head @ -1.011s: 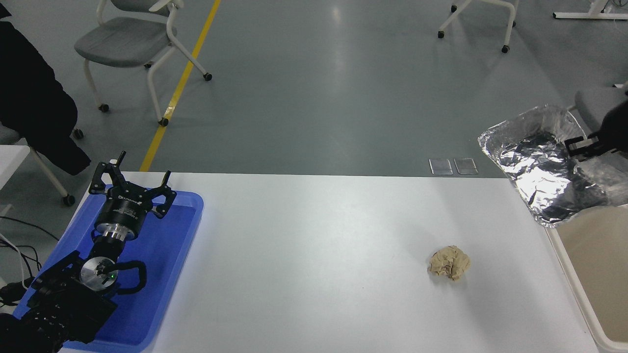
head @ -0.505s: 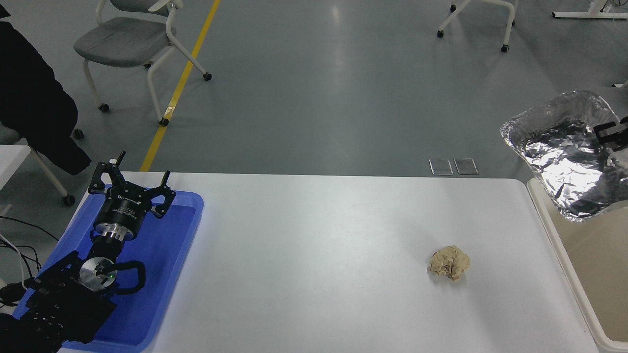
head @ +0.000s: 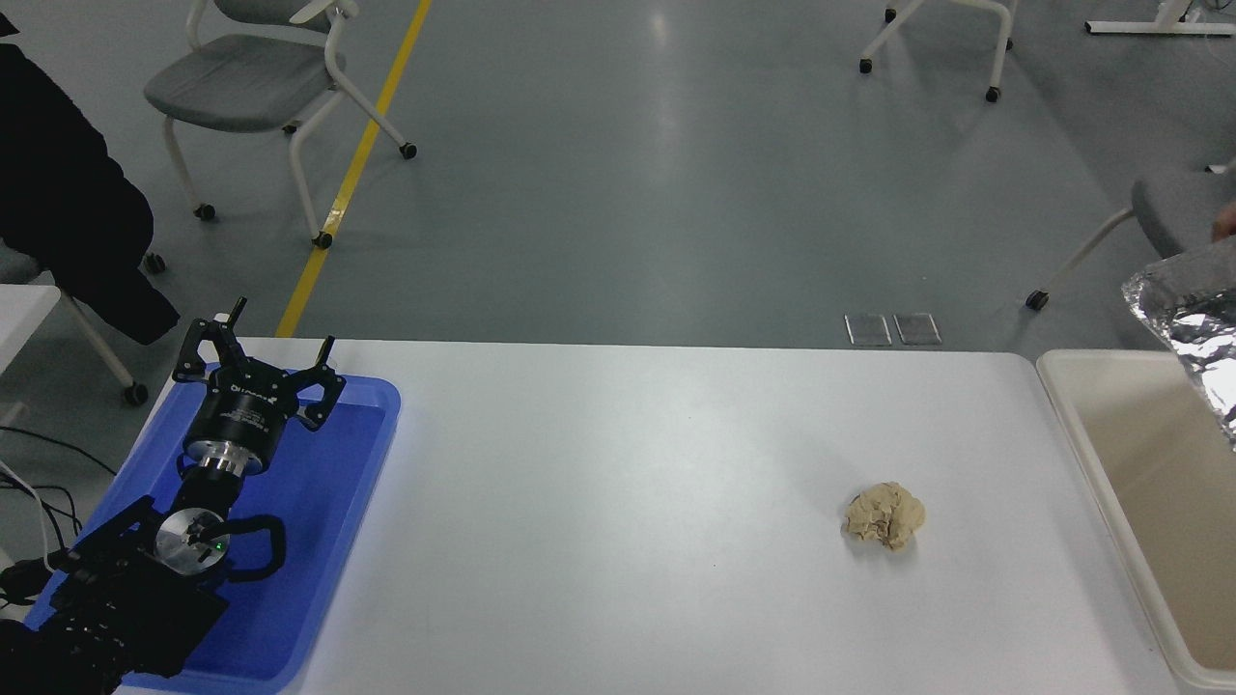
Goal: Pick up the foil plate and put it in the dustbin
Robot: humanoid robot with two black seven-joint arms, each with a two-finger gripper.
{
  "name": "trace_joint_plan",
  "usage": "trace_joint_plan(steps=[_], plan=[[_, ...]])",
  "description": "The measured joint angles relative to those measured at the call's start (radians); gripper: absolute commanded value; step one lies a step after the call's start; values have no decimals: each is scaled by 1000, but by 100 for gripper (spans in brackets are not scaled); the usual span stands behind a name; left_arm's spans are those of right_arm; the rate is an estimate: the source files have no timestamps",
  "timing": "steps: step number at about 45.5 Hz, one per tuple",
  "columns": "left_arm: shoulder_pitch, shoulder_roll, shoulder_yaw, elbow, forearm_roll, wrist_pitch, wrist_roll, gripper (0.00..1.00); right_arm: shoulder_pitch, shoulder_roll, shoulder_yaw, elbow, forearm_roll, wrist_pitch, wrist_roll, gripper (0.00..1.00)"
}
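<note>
Rightward since earlier, our foil plate (head: 1190, 333) hangs half out of view above the dustbin (head: 1067, 405) for dropping; right jaws unseen, left gripper (head: 259, 355) parked spread, empty.

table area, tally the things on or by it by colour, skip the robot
silver: 1, foil plate, cut off at the right edge above the bin
cream: 1, dustbin
blue: 1, tray
tan: 1, crumpled lump
total: 4

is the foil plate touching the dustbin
Cannot tell. In the head view the foil plate overlaps the dustbin at the right edge, mostly cropped.
</note>
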State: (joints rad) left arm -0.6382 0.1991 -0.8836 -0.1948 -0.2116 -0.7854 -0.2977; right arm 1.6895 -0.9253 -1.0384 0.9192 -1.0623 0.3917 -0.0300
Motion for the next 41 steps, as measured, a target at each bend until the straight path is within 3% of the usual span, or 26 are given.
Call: trace_joint_plan(steps=[18,27,39,40,41], plan=[[1,0,0,0,0,0,-1,100,-602,169,332,-429,37,-177,1,0],[1,0,0,0,0,0,-1,100,-773,291,460,-627,181,-201,1,0],[1,0,0,0,0,0,-1,100,-859,354,509,-725,297,-212,3,0],[1,0,0,0,0,0,-1,100,-864,356,511,-729,302,-212,4,3],[1,0,0,0,0,0,-1,100,-868,358,514,-733,306,-213,4,15]])
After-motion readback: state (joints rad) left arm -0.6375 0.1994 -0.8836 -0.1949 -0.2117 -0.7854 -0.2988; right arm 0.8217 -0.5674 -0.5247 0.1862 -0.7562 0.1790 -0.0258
